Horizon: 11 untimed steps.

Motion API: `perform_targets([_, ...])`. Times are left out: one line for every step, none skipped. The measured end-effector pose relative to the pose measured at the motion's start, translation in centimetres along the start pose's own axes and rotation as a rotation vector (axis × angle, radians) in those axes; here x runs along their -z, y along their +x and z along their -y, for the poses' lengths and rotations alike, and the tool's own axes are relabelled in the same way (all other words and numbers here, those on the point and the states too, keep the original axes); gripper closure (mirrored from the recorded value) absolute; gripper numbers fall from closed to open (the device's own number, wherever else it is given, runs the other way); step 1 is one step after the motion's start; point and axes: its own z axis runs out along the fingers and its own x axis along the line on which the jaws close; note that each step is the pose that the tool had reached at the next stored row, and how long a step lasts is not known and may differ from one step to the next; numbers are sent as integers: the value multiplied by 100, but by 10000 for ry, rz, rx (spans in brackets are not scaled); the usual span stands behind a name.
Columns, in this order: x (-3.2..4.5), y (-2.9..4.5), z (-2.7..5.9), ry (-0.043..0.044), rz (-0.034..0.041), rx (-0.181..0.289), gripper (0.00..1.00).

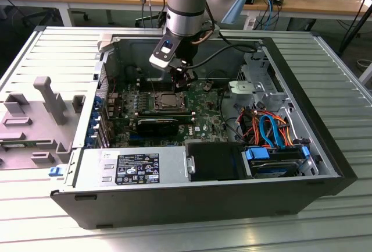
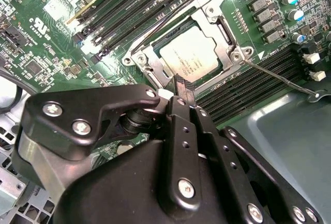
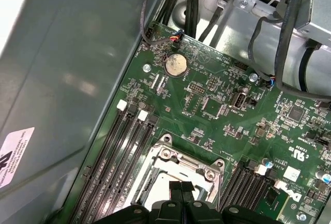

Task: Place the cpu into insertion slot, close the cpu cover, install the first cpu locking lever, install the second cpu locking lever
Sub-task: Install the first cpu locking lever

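Note:
The cpu (image 2: 192, 53), with its dull silver top, lies flat in the insertion slot (image 1: 169, 100) on the green board. The silver cpu cover (image 2: 223, 32) is folded down around it, so the chip shows through the cover's window. A thin wire locking lever (image 2: 282, 81) sticks out from one socket corner across the memory slots. A second lever (image 2: 160, 25) runs along the opposite side of the socket. My gripper (image 2: 183, 83) hangs just above the socket's edge with its fingers shut and nothing between them. The gripper (image 3: 181, 187) shows the same in the first wrist view.
Long black memory slots (image 3: 116, 157) flank the socket on both sides. A black heatsink block (image 1: 158, 126) sits in front of it, with a power supply (image 1: 133, 167) nearer still. Orange and blue cables (image 1: 270, 127) fill the case toward the exterior view's right. Case walls (image 1: 110, 71) surround the board.

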Motion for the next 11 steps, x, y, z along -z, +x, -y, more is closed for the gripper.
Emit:
perform_targets([0,0,0,0,2,27,89])
perform_targets([0,0,0,0,3,53,89])
perform_targets([0,0,0,-1,4,87,89])
perform_targets([0,0,0,0,6,112,89])
perform_targets([0,0,0,0,7,125,89])
perform_targets([0,0,0,0,7,144,89])
perform_targets([0,0,0,0,9,177,89])
perform_targets([0,0,0,0,10,194,89])
perform_targets([0,0,0,0,10,210,89])
perform_targets([0,0,0,0,11,235,89])
perform_targets([0,0,0,-1,12,267,89])
